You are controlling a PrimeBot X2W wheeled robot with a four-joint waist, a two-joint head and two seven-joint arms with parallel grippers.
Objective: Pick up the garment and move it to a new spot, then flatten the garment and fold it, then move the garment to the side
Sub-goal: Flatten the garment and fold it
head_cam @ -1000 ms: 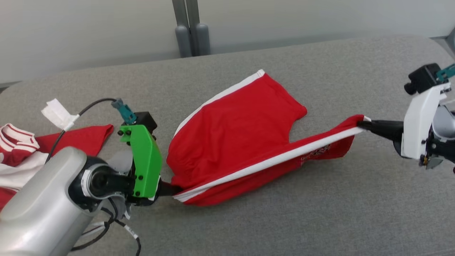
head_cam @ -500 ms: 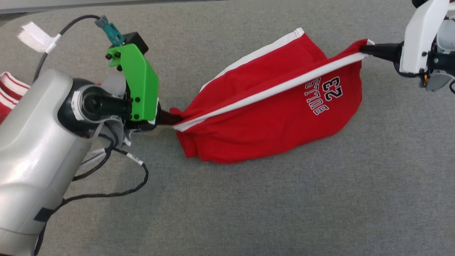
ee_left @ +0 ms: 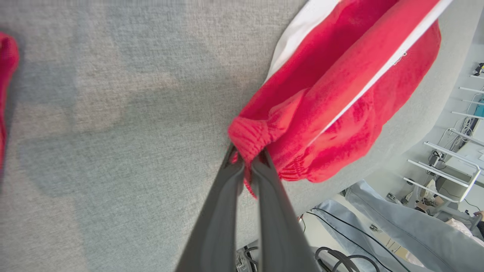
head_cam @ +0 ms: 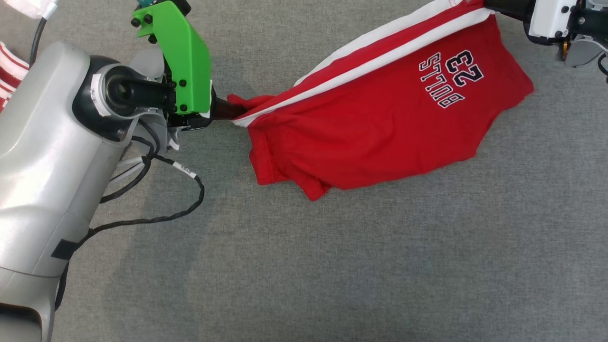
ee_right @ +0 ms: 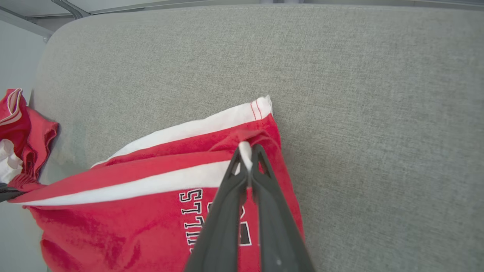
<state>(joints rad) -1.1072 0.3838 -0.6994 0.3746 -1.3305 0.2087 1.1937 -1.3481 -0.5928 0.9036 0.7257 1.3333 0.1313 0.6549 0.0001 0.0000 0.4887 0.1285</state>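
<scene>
We judge the folding step in hand; our left gripper (ee_left: 247, 162) and right gripper (ee_right: 246, 151) are each clamped on opposite ends of the red garment (head_cam: 380, 118), stretched between them, its slack resting on the grey table (head_cam: 332, 261); next, lower both ends evenly under tension.

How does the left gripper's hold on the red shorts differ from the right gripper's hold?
The left gripper pinches a bunched, gathered red end of the shorts, while the right gripper pinches a flat corner with white trim. The left gripper sits on a green mount, the right gripper on a white mount. Both are shut on the shorts, which stretch between them.
</scene>
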